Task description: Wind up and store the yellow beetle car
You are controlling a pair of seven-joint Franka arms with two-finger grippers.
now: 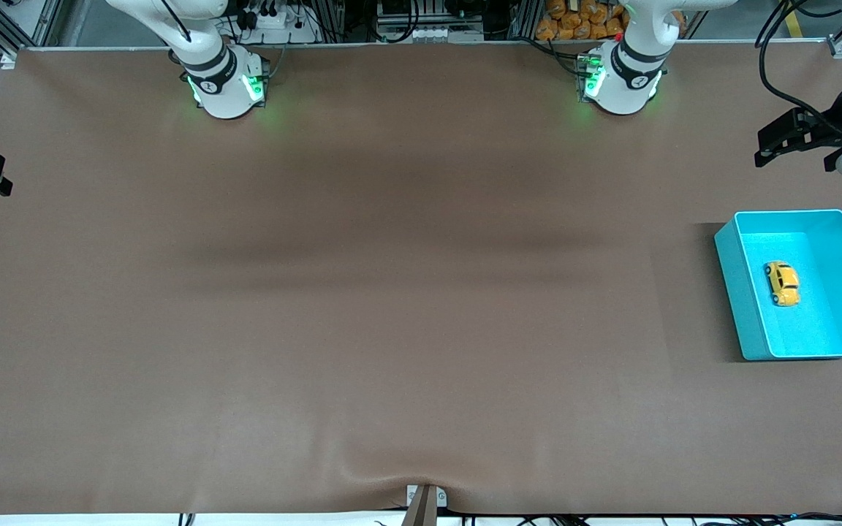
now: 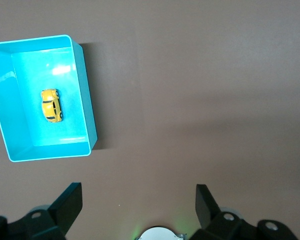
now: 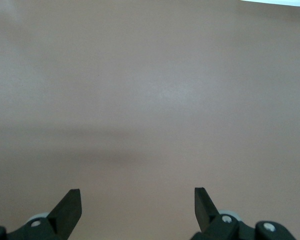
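The left gripper [image 2: 136, 205] has its jaws spread wide and holding nothing. It hangs high over bare brown bench [image 1: 392, 292] at the left arm's end, above the ground between that arm's base and the turquoise bin [image 1: 734, 285], and it appears to be waiting. The right gripper [image 3: 137, 207] also has its jaws spread and empty, hanging over plain bench at the right arm's end, with no objects beneath it; this arm looks parked as well.

The yellow beetle car [image 1: 782, 283] already lies inside the bin, on its floor, roughly in the middle and apart from all four walls. The bin sits on the bench at the left arm's end, nearer the front camera than the left arm's base.

The storing step appears finished. Whether the car was wound cannot be told from here. If a wound spring still holds energy, the car might roll and bump a wall, though the walls look tall enough to contain it. A low pass by the left arm could clip the rim and shove the bin.

The car is tiny beside the bin, orange-yellow and glossy, with a rounded domed body, dark windows and dark wheels. It rests upright on its wheels.
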